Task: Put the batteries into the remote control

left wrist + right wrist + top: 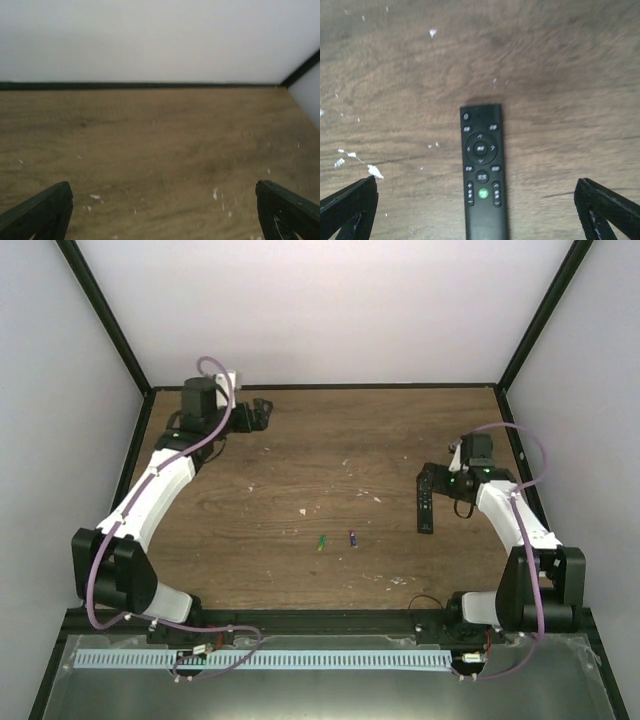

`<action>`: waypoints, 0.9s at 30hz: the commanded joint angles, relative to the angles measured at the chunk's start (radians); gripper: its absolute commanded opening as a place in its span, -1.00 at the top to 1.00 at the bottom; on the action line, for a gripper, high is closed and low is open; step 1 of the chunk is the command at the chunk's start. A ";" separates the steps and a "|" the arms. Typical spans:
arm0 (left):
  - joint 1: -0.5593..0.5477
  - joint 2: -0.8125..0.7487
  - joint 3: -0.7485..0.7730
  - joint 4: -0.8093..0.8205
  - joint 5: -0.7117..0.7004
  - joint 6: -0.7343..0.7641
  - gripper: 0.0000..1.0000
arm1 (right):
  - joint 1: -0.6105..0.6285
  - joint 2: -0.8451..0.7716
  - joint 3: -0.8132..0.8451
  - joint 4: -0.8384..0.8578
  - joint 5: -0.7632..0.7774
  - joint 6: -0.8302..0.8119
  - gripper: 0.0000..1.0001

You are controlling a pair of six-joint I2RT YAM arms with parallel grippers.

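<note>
2 batteries are lying near the middle of your table point(300, 460), the green battery point(321, 543) just left of the purple battery point(353, 538) and not touching it. Your right gripper point(476, 180) is hovering with jaws spread wide above the remote control point(483, 172), which is lying buttons-up near the table's right edge. Your left gripper point(161, 184) is hanging at the far left, jaws equally wide, holding nothing.
</note>
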 commanded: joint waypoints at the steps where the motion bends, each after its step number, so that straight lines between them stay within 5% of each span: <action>1: -0.053 0.061 0.071 -0.162 0.037 0.092 -0.99 | 0.071 0.051 -0.002 -0.028 0.008 0.043 -0.99; 18: -0.118 0.155 0.156 -0.288 -0.028 0.125 -0.99 | 0.176 0.267 -0.010 -0.032 0.071 0.096 -0.85; 23: -0.118 0.152 0.151 -0.274 -0.017 0.132 -1.00 | 0.175 0.297 -0.029 -0.025 0.055 0.112 -0.65; 27: -0.118 0.158 0.157 -0.274 -0.012 0.128 -0.99 | 0.179 0.320 -0.044 -0.009 0.042 0.116 -0.28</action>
